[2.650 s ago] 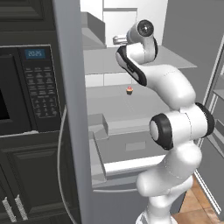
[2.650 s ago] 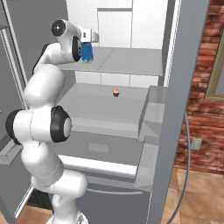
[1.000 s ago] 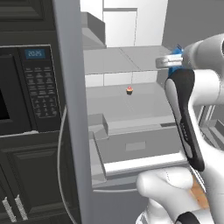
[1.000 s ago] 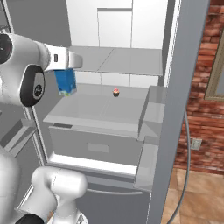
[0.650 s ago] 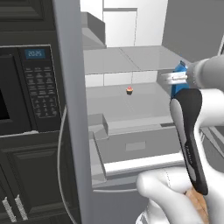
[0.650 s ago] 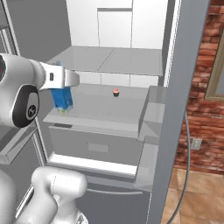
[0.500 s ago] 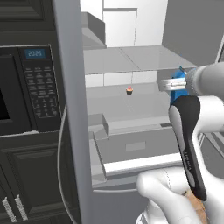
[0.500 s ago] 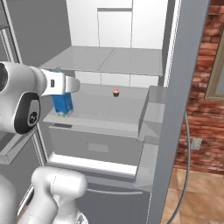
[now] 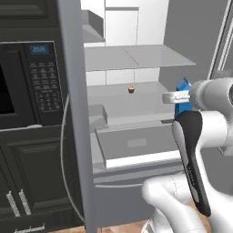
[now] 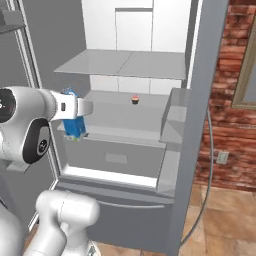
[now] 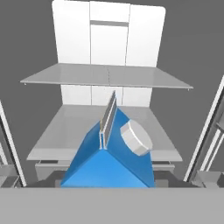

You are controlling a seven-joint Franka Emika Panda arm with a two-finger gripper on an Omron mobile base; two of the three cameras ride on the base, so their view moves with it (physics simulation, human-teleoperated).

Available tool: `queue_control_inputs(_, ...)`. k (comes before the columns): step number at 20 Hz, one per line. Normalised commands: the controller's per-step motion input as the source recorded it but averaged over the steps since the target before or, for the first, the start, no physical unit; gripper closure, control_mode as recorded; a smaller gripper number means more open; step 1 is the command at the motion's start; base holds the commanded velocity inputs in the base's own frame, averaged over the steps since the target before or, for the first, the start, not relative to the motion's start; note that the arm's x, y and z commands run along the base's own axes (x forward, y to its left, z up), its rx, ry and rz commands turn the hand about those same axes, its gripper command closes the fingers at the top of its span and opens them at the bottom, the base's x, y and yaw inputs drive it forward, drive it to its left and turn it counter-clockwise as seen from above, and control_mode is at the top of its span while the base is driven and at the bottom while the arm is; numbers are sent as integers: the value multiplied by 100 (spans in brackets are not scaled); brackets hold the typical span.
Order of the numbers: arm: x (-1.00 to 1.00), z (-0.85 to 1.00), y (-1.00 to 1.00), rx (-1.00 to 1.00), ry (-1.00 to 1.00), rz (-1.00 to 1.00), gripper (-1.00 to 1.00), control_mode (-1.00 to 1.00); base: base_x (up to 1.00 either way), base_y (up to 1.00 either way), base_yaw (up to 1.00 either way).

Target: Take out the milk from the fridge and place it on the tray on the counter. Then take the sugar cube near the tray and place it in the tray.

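No text can be read except the clock digits on the microwave. The black microwave (image 9: pixel 27 86) to the left of the fridge (image 9: pixel 136 104) has a small blue display and a keypad of pale marks too blurred to make out. The blue milk (image 11: pixel 109 157) carton shows plain faces, with no label or brand visible

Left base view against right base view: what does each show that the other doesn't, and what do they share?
Left base view: a black microwave beside the fridge, with dark cabinets under it. Right base view: a red brick wall with a wall socket. Both: the open fridge, the small cupcake on its shelf, and the gripper shut on the blue milk carton.
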Motion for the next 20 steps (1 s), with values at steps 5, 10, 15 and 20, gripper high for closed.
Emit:
queue_control_inputs(5, 0, 0, 0, 0, 0, 0, 100, 100, -100, 0, 0)
queue_control_inputs(10, 0, 0, 0, 0, 0, 0, 100, 100, -100, 0, 1)
queue_control_inputs(15, 0, 0, 0, 0, 0, 0, 100, 100, -100, 0, 1)
queue_control_inputs(20, 0, 0, 0, 0, 0, 0, 100, 100, -98, 16, 46)
